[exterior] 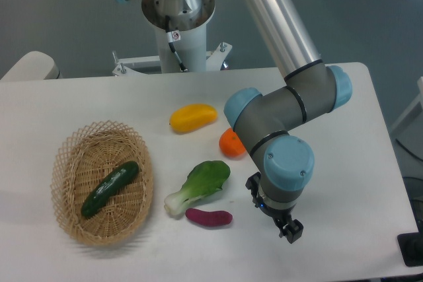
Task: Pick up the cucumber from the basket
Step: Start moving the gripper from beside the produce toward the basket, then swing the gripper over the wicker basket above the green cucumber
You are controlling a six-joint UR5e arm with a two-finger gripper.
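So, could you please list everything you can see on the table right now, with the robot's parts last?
basket: one, tan wicker, oval, on the left of the table.
cucumber: one, dark green, lying diagonally inside the basket.
bok choy: one, light green leaves with a white stem, on the table right of the basket.
sweet potato: one, purple, just in front of the bok choy.
yellow fruit: one, yellow, oblong, near the table's middle.
orange fruit: one, orange, round, partly hidden behind the arm.
table: one, white.
arm: one, silver and grey with light blue caps, reaching over the right side.
pincer: one, black, over the table's front right, far from the basket; open.
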